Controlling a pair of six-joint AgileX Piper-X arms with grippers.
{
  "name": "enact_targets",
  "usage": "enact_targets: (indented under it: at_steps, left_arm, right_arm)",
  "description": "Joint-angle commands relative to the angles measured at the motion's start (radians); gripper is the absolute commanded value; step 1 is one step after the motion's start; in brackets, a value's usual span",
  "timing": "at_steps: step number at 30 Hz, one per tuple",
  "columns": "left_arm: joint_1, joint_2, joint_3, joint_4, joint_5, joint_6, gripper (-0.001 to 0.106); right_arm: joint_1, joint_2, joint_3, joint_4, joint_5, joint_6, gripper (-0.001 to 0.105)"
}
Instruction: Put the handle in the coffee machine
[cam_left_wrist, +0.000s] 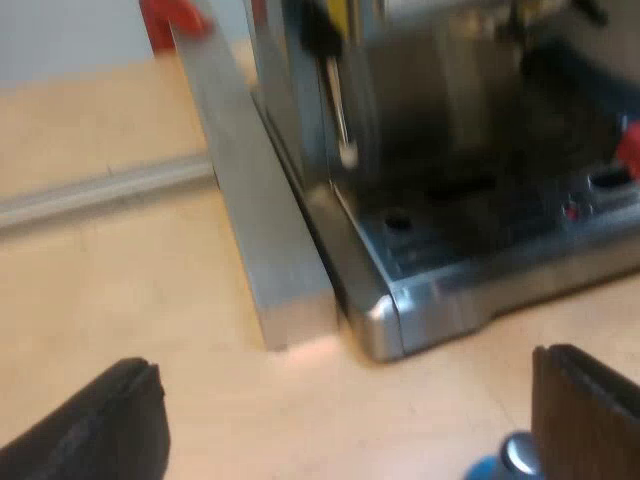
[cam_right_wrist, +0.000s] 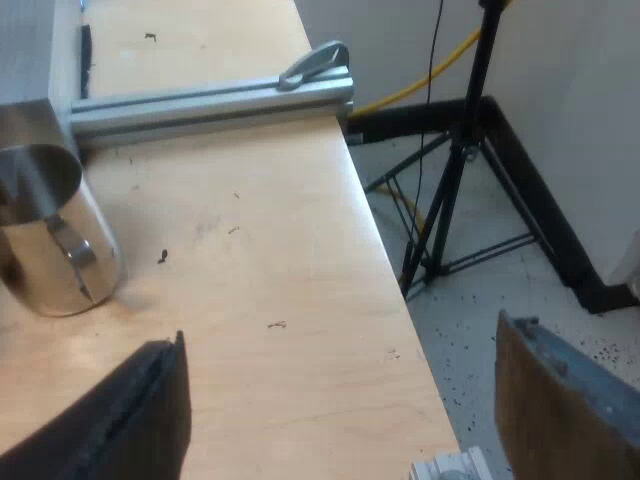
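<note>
1. Standing on the wooden table, one espresso machine shows its steel base and drip tray. It sits just past the end of one aluminium rail, with one metal bar lying flat between the two.
2. One black tripod stands on the floor off the table's edge, beyond the lever end of the aluminium rail.
3. One steel jug stands upright on the table near the rail, not touching it.
4. Two grippers show. The left gripper hovers over the table, near the machine's corner and apart from the rail, jaws spread wide and empty. The right gripper hangs over the table's edge, well apart from the rail, jaws also spread and holding nothing.
5. One blue tamper lies just beside one of the left gripper's fingers.
6. One handle shows its red end at the machine's front, above the drip tray and on the side away from the rail. I cannot tell whether it is locked in.
7. One red object sits behind the bar's far end, too blurred to name.
</note>
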Motion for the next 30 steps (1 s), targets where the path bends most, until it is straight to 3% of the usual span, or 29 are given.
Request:
enact_targets:
  at_steps: [1, 5, 11, 16, 20, 23, 25, 30]
  left_arm:
    - [-0.009, -0.077, -0.004, 0.022, -0.008, 0.005, 0.076]
    - [-0.033, -0.077, 0.011, 0.004, -0.027, 0.005, 0.076]
    - [-0.093, -0.076, 0.063, -0.124, -0.124, -0.084, 0.076]
    - [-0.153, -0.056, 0.083, -0.22, -0.153, -0.089, 0.076]
    - [-0.197, -0.051, 0.083, -0.269, -0.178, -0.114, 0.076]
    - [-0.22, -0.051, 0.083, -0.272, -0.234, -0.17, 0.076]
    - [-0.231, -0.051, 0.083, -0.27, -0.268, -0.17, 0.076]
    - [-0.237, -0.051, 0.083, -0.26, -0.272, -0.17, 0.076]
  right_arm:
    - [-0.004, -0.049, -0.007, -0.017, 0.011, -0.016, 0.066]
    - [-0.004, -0.049, -0.005, -0.016, 0.011, -0.016, 0.066]
    - [-0.004, -0.047, -0.005, -0.142, -0.003, -0.016, 0.066]
    - [-0.004, -0.047, 0.018, -0.19, -0.052, -0.027, 0.066]
    - [-0.004, -0.045, 0.09, -0.214, -0.059, -0.032, 0.066]
    - [-0.004, -0.045, 0.157, -0.245, -0.066, -0.048, 0.066]
    - [-0.004, -0.045, 0.206, -0.256, -0.094, -0.079, 0.066]
    - [-0.004, -0.045, 0.249, -0.256, -0.131, -0.081, 0.066]
